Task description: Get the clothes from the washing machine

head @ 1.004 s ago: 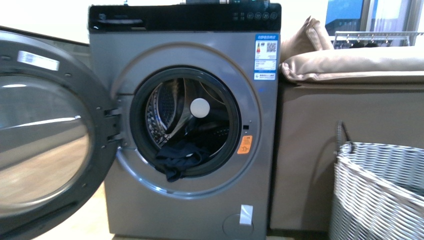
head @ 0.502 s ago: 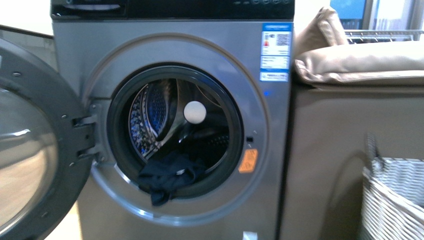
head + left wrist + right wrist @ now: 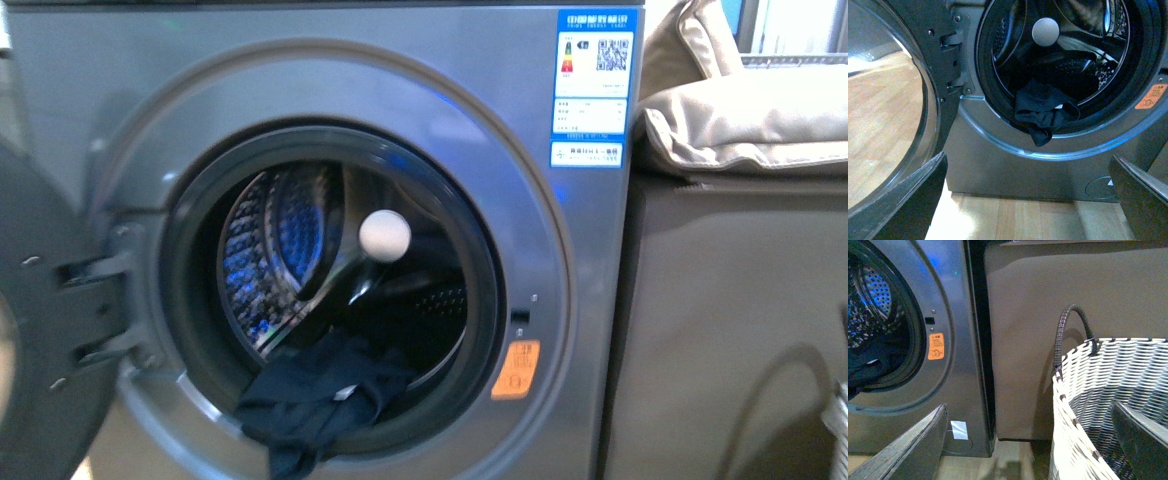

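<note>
washing machine (image 3: 300,80) open | clothes (image 3: 315,400) draped over machine's lower porthole rim, hanging out | left gripper (image 3: 1028,165) spread wide, nothing held, facing machine's porthole | right gripper (image 3: 1029,410) spread wide, nothing held, off machine's right side

flat dark-grey claw fingers (image 3: 913,205)

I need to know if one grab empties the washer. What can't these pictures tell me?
- Drum depth behind the dark garment: too dark in front and left wrist views; more clothes cannot be ruled out.
- Washing machine control panel: cut off by the front view's top edge.
- Woven basket bottom: cut off by the right wrist view's lower edge.
</note>
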`<state>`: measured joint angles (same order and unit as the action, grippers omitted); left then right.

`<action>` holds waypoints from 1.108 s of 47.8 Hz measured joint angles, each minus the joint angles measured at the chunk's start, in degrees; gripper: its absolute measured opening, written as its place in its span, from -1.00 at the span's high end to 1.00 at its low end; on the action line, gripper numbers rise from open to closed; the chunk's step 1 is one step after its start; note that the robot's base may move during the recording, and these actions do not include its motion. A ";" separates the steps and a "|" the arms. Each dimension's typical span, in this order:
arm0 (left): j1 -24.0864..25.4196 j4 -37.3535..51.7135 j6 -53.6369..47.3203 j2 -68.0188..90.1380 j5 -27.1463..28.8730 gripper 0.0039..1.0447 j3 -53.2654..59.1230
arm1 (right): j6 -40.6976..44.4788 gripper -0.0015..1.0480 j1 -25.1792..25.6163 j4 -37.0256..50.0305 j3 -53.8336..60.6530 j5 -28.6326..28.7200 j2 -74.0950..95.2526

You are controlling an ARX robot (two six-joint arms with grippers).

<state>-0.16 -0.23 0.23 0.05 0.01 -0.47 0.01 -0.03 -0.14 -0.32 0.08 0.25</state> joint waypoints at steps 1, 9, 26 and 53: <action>0.00 0.00 0.00 0.00 0.00 -0.88 0.00 | 0.00 -0.85 0.00 -0.02 0.00 0.00 0.00; 0.00 0.00 0.00 -0.02 0.00 -0.88 0.00 | 0.00 -0.85 0.00 -0.02 0.00 0.00 0.00; 0.00 0.00 0.00 -0.04 0.00 -0.88 0.00 | 0.00 -0.85 0.00 -0.02 0.00 -0.04 0.00; 6.93 -6.91 9.16 11.78 -34.05 -0.88 -3.26 | 0.02 -0.85 0.02 0.00 0.00 -0.04 0.00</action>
<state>6.76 -7.14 9.39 11.84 -34.04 -3.73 0.03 -0.01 -0.14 -0.32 0.03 0.25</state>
